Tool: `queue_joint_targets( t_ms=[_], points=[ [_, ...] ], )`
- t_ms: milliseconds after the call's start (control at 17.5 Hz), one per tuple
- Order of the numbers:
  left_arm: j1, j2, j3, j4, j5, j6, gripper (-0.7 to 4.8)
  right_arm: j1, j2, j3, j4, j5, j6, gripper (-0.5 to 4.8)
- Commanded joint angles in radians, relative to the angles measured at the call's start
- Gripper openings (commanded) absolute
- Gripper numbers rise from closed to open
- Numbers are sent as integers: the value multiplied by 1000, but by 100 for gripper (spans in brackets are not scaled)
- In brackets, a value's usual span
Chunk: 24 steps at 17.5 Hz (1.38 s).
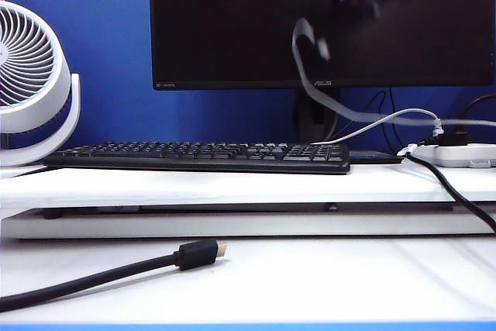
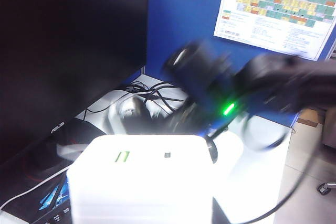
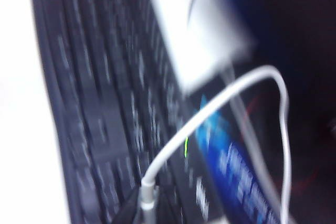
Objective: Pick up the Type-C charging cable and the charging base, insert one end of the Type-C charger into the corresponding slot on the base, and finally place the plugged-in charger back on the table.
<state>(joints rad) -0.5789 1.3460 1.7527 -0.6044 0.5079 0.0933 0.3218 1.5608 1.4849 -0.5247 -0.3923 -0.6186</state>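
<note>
The charging base, a white block, fills the near part of the left wrist view. My left gripper is shut on it, with its fingers hidden behind the block. In the right wrist view the shelf top lies blurred past the keyboard. My right gripper is shut on the plug end of the Type-C charging cable, a short way from the base. The cord loops away and back. In the exterior view the blurred white cable rises before the monitor; neither gripper is clear there.
A black keyboard lies on the raised shelf board, with a fan at the left and a power strip at the right. A thick black cable with a gold plug lies on the table.
</note>
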Motion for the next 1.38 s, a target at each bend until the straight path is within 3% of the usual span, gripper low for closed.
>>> queue_joint_targets(
  t_ms=[57,516,745,917,1089,1260,1375],
  points=[
    [0,-7,4,30,5,2,-6,0,-79,44,119,-108,166,3],
    [0,-6,4,54,27,3,-6,0,-220,62,667,-339,798,3],
    [-1,-6,4,150,206,3,-6,0,-220,62,948,-465,1122,3],
    [-1,-6,4,232,320,3,-6,0,-220,62,1080,-507,1297,2],
    [-1,-5,4,254,401,-2,-6,20,-220,62,1099,-544,1403,2],
    [-1,15,4,254,546,-67,-6,47,-220,62,1089,-605,1412,0],
    [-1,26,4,253,581,-106,-6,71,-220,62,1054,-613,1411,0]
  ],
)
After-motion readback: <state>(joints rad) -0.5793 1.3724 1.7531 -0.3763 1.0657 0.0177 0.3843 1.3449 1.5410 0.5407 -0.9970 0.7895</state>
